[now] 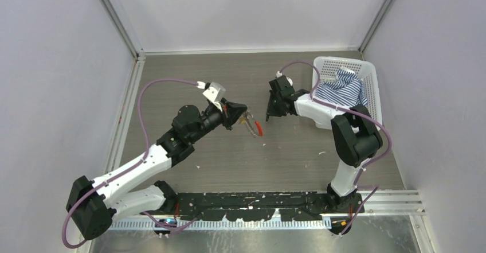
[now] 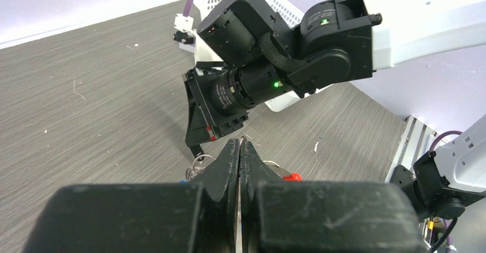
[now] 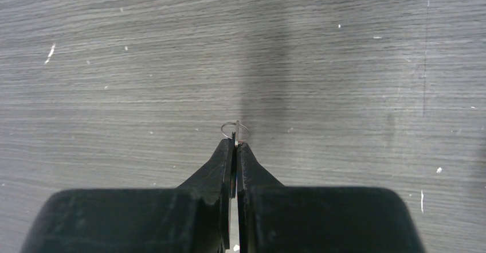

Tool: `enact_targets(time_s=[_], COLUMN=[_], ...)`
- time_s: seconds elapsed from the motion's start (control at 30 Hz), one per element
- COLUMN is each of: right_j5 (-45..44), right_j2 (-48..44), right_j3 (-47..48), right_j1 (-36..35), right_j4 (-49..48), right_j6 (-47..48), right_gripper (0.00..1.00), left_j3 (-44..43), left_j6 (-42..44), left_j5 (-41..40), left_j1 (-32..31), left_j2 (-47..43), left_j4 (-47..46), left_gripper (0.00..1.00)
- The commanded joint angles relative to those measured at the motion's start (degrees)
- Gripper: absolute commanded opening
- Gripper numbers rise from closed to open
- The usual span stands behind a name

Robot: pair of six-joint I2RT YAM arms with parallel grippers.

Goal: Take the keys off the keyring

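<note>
My left gripper is shut on the keyring, a thin silvery loop with a short red section that hangs below the fingers above the table. In the left wrist view silver loops show to the left of the shut fingers and the red piece to the right. My right gripper is a little to the right of it, apart from the loop. In the right wrist view it is shut on a thin silver key seen edge-on, with a small wire ring at the tips.
A white basket holding a blue-and-white striped cloth stands at the back right, behind the right arm. Grey walls with metal rails enclose the wood-grain table. Small white specks lie on the table surface.
</note>
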State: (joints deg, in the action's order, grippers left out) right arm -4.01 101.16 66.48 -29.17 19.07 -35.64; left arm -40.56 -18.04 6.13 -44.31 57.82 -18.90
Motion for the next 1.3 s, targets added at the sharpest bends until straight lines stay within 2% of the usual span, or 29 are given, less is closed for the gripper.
enact_targets(time_s=[0.0,0.73,0.83,0.97,1.03,1.1,1.27], right_j5=[-1.37,-3.58,-5.45,-7.23,-8.06,-8.67,-7.89], right_j2=[1.75,1.37,-0.23,-3.15,-4.92,-6.92,-12.94], right_j3=[2.12,3.27,4.55,5.64,5.75,5.65,4.01], right_j1=[0.29,0.38,0.47,0.42,0.38,0.4,0.41], right_j4=[-3.15,-0.26,2.5,5.87,7.34,8.67,9.95], right_j6=[1.71,3.03,2.76,1.73,1.22,0.83,-0.47], right_gripper=[0.01,0.3,0.4,0.65,0.74,0.8,0.85], left_j3=[-0.05,1.7,1.79,1.46,1.48,1.53,1.48], left_j6=[-0.17,-0.19,-0.36,-1.26,-2.05,-3.16,-7.2], left_j5=[-1.47,-2.74,-3.58,-4.77,-5.65,-8.37,-10.15], left_j1=[-0.21,-0.17,-0.16,-0.16,-0.03,0.35,3.61], left_j2=[-0.42,-0.63,-0.31,0.84,1.63,2.59,5.98], left_j4=[-2.39,-1.98,-1.45,0.35,1.64,3.36,6.25], left_gripper=[0.0,0.0,0.0,0.0,0.0,0.0,0.0])
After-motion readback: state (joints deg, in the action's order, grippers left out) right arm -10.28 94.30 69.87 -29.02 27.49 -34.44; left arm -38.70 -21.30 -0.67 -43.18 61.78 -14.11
